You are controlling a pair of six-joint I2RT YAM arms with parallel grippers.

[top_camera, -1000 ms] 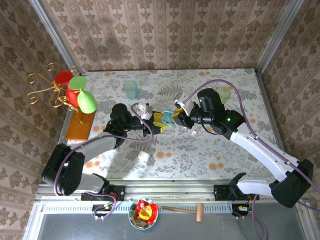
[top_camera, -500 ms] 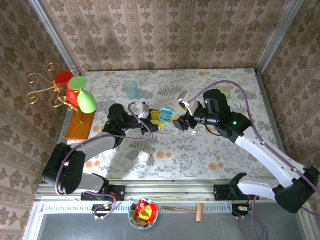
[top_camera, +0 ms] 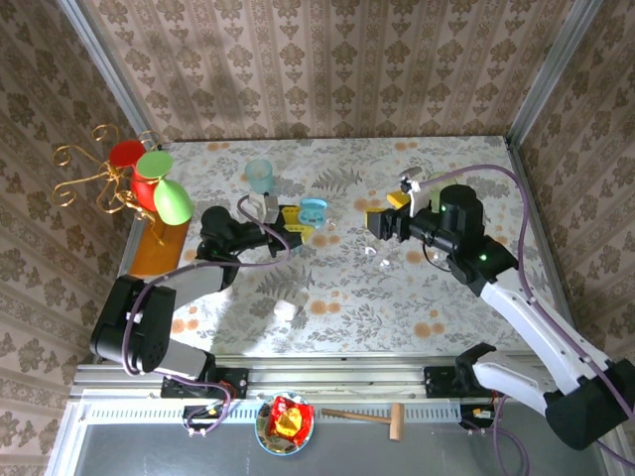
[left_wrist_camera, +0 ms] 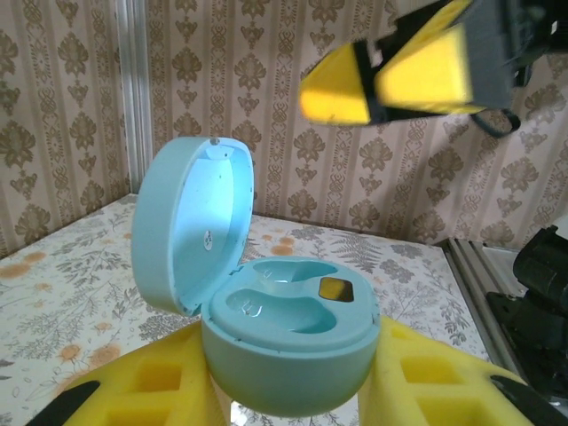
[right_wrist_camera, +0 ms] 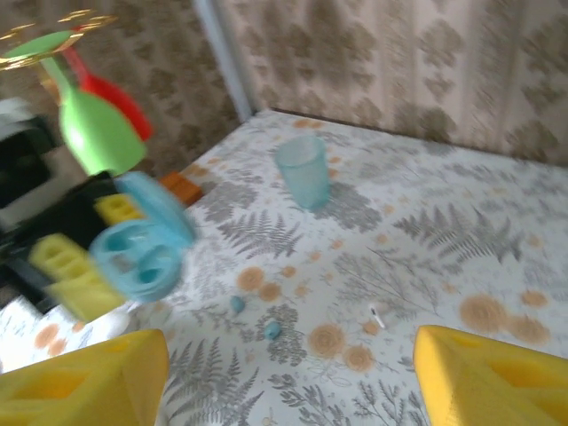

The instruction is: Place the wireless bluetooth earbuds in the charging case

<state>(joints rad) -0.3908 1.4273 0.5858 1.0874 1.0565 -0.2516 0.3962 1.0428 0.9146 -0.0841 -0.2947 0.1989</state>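
Floral table [top_camera: 327, 297]: open charging case [left_wrist_camera: 284, 328] is clamped in left jaws. Right jaws are spread wide, right of case. Tiny whitish specks, probably earbuds [top_camera: 370, 251], are seen lying right of case.

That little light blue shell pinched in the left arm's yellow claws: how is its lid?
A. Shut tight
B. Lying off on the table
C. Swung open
C: the left gripper holds the charging case with its lid hinged up, so the wells inside are exposed.
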